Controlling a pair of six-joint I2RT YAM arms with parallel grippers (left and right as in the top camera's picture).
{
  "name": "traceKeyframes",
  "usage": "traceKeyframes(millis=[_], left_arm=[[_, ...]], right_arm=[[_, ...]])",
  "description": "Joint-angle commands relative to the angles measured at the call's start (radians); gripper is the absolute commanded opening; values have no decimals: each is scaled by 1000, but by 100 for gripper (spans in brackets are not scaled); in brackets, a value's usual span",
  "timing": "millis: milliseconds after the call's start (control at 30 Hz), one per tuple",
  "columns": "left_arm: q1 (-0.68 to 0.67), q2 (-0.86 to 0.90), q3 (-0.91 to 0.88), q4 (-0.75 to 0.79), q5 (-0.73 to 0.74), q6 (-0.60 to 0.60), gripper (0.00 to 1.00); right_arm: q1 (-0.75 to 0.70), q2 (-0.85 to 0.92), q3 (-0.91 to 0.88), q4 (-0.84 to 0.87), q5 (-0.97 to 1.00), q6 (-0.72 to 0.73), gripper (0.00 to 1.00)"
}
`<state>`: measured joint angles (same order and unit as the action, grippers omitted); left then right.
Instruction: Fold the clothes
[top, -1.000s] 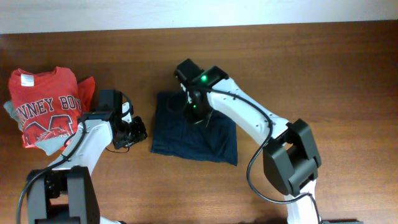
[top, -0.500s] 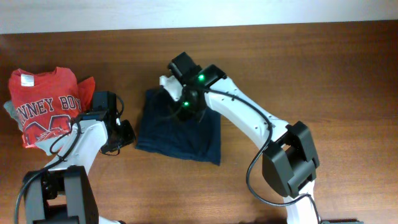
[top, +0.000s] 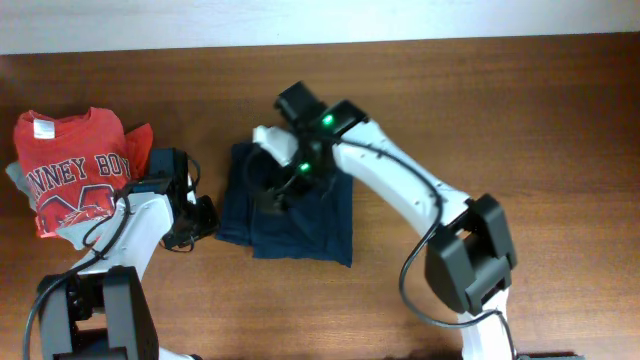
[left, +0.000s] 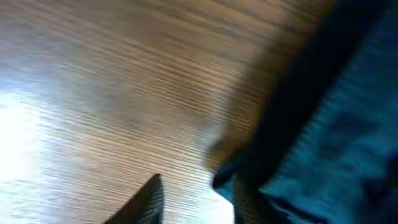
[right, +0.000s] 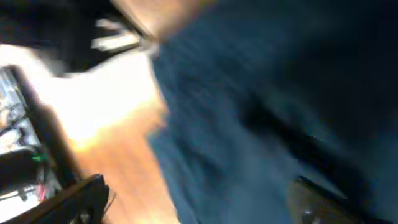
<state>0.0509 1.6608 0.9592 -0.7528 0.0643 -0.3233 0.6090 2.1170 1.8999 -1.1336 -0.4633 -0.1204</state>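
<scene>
The clothes (top: 305, 220) are a dark navy garment lying folded at the table's middle. My right gripper (top: 272, 190) hovers over their upper left part, open. In the right wrist view the right gripper (right: 202, 202) has its fingertips (right: 81, 199) far apart, with the navy clothes (right: 261, 112) spread beneath and nothing gripped. My left gripper (top: 205, 220) sits at the garment's left edge. In the left wrist view the left gripper (left: 193, 199) shows bare wood between its fingers, and one finger (left: 239, 196) stands against the edge of the clothes (left: 336, 143). That view is blurred.
A red T-shirt (top: 75, 180) with white lettering lies at the far left on a grey garment (top: 75, 235). The brown wooden table (top: 500, 110) stretches to the right and back. The right arm (top: 400, 195) crosses above the garment's right side.
The right gripper went from shut to wide open, letting go of the fabric. The garment shifted left and now lies about as wide as before. The left gripper drew back left a little.
</scene>
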Motion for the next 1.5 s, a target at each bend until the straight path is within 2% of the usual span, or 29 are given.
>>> traceKeyframes(millis=[0, 133, 300, 400, 500, 633, 833, 1133, 1233, 1400, 1433, 1467], left_arm=[[-8, -51, 65, 10, 164, 79, 41], [-79, -93, 118, 116, 327, 109, 53], [-228, -77, 125, 260, 328, 116, 55], [-315, -48, 125, 310, 259, 115, 63], [-383, -12, 125, 346, 192, 108, 65], [-435, 28, 126, 420, 155, 108, 66], [-463, 66, 126, 455, -39, 108, 65], [-463, 71, 127, 457, -132, 108, 64], [-463, 72, 127, 452, -133, 109, 51], [-463, 74, 127, 453, -164, 109, 9], [-463, 74, 127, 453, -182, 109, 3], [-463, 74, 127, 452, -210, 109, 1]], right_arm=[[-119, -110, 71, -94, 179, 66, 95], [-233, -153, 74, -222, 233, 77, 96], [-312, -151, 73, -329, 233, 77, 95], [-336, -151, 73, -347, 233, 77, 95], [-341, -151, 73, -357, 233, 76, 95], [-341, -151, 73, -357, 233, 76, 95], [-341, -151, 73, -366, 233, 73, 95], [-341, -151, 73, -365, 241, 72, 96], [-341, -151, 73, -365, 240, 72, 95], [-341, -151, 73, -367, 240, 73, 95], [-341, -151, 73, -367, 240, 73, 95], [-341, -151, 73, -367, 240, 73, 95]])
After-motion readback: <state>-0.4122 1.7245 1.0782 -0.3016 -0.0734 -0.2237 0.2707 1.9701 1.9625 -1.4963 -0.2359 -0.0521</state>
